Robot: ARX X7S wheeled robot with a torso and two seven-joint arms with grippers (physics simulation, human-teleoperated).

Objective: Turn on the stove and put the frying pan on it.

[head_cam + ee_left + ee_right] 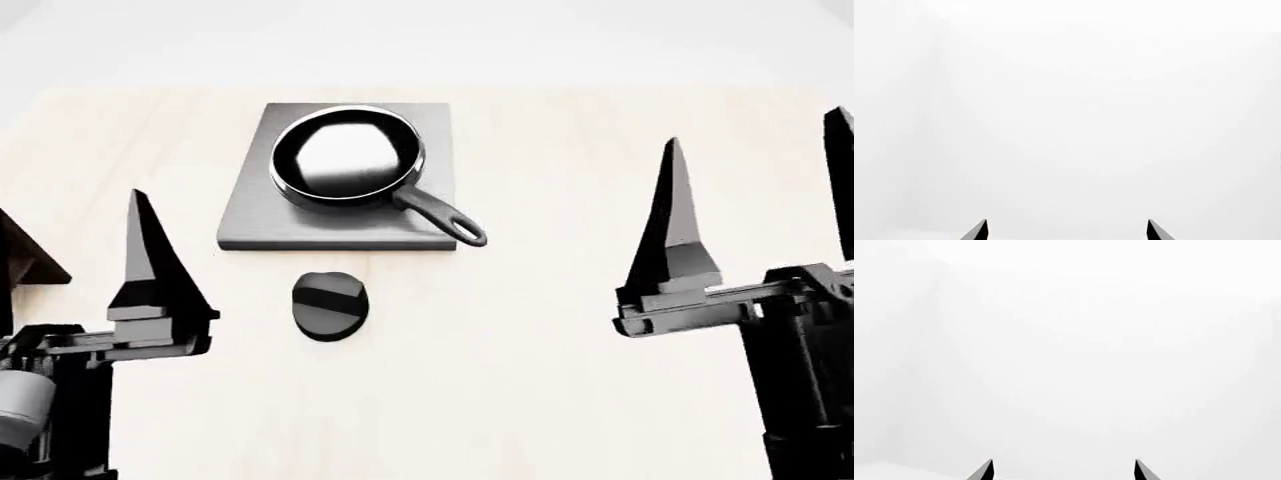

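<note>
Squarely atop flat grey stove, round glossy black frying pan.

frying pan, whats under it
The frying pan sits on the stove, a flat grey slab whose edges show all around it. Any burner rings beneath the pan are covered. The handle juts over the slab's front right corner.
</note>
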